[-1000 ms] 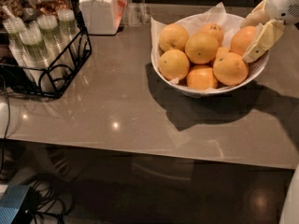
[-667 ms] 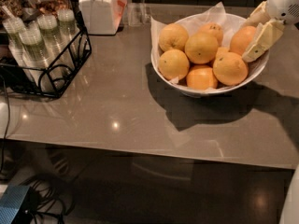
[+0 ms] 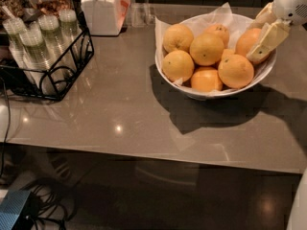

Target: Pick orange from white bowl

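1. While the gripper [image 3: 255, 39] hangs over the right rim of the white bowl [image 3: 261, 78], its jaws stand spread, one pale finger [image 3: 266, 41] in front of the rightmost orange [image 3: 245, 40] and the other behind it.
2. Can't tell whether either finger touches that orange; it sits btwn them, at the bowl's right side against the rim.
3. Other oranges [image 3: 206, 49] fill the rest of the bowl, piled close together.
4. Crinkled white paper [image 3: 224, 11] lines the bowl and sticks up past its back rim.
5. Bowl rests on a grey table [image 3: 120, 104].
6. Well left of the bowl: black wire rack [image 3: 72, 75] w/ stacked cups [image 3: 33, 37].
7. Left and behind the bowl: white jar [image 3: 102, 12].
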{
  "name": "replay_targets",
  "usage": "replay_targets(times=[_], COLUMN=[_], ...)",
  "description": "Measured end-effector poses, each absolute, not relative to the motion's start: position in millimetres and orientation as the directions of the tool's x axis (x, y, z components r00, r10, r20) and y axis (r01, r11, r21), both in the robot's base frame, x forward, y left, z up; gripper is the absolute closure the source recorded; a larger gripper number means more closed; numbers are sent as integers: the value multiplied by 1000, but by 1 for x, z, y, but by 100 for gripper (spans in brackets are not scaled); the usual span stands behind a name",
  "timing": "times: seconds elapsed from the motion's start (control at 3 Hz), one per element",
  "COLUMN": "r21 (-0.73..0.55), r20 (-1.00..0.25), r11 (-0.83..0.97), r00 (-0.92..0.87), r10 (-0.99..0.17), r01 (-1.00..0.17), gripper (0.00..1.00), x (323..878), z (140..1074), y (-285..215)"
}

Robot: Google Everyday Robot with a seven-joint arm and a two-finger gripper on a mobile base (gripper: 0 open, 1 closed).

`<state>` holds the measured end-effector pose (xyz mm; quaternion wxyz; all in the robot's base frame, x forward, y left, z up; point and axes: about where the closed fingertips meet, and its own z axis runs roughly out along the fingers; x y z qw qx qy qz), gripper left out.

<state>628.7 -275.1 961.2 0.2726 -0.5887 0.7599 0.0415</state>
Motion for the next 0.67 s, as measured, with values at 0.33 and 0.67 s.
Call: replay_targets(times=[0.33,0.67], r21=[-258,-264], r20=[-464,-483], r11=[304,306], r00=[-158,-150], r10=[-872,-863], r01=[-917,-914], gripper=[100,100], x=[629,631], z=[961,964], y=[-275,-271])
